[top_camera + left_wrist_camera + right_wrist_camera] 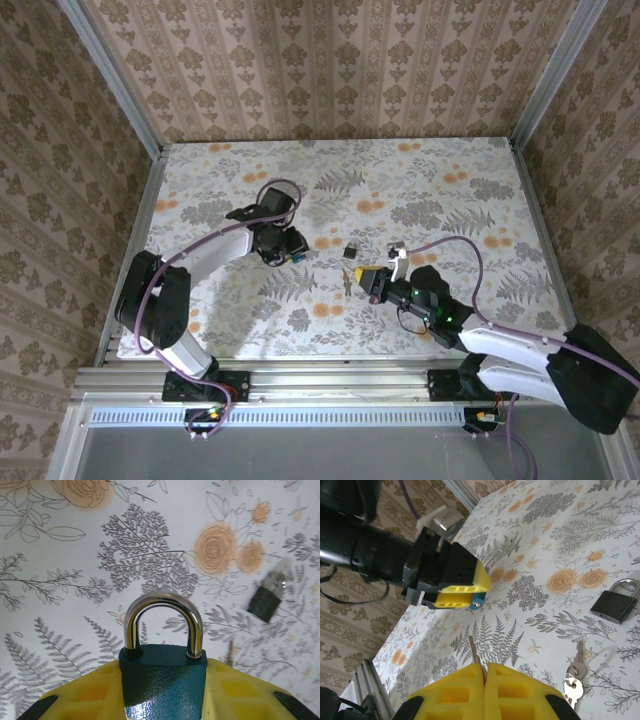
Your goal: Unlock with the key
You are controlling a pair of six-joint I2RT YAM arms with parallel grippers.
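Note:
My left gripper (163, 692) is shut on a teal padlock (162, 677), and the padlock's closed steel shackle (163, 622) sticks out past the yellow fingers (237, 690). From the right wrist, that padlock's keyhole end (478, 602) pokes out under the left gripper (456, 592). My right gripper (485, 672) is shut on a key (474, 652). The key's blade points toward the keyhole, a short gap away. From above, the left gripper (283, 245) and right gripper (362, 280) face each other mid-table.
A second, black padlock (615, 605) lies on the floral tablecloth to the right, also visible from the left wrist (265, 602) and from above (350, 250). A bunch of spare keys (574, 676) lies near it. Patterned walls enclose the table.

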